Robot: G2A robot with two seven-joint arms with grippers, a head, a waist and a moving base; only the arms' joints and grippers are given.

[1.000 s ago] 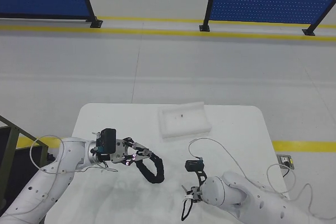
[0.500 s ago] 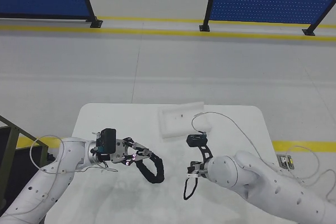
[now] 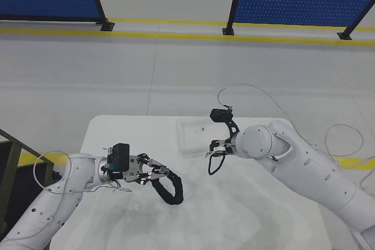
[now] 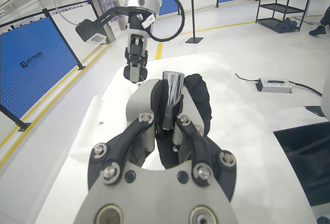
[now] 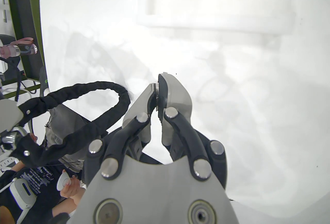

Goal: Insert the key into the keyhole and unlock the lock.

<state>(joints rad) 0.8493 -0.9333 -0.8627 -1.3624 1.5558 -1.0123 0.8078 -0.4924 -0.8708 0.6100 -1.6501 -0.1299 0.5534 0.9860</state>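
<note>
Lock (image 4: 172,91) sat clamped in the left gripper (image 4: 165,118), barrel outward, seemingly so the right gripper (image 5: 157,102), pinching the key (image 5: 156,93), could reach

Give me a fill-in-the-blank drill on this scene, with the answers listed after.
1. The left claw is shut on the ___.
2. The right claw is shut on the ___.
3. The cable looping out from the left claw is ___ in colour.
4. A white foam ___ lies on the table.
Answers: lock; key; black; tray.
</note>
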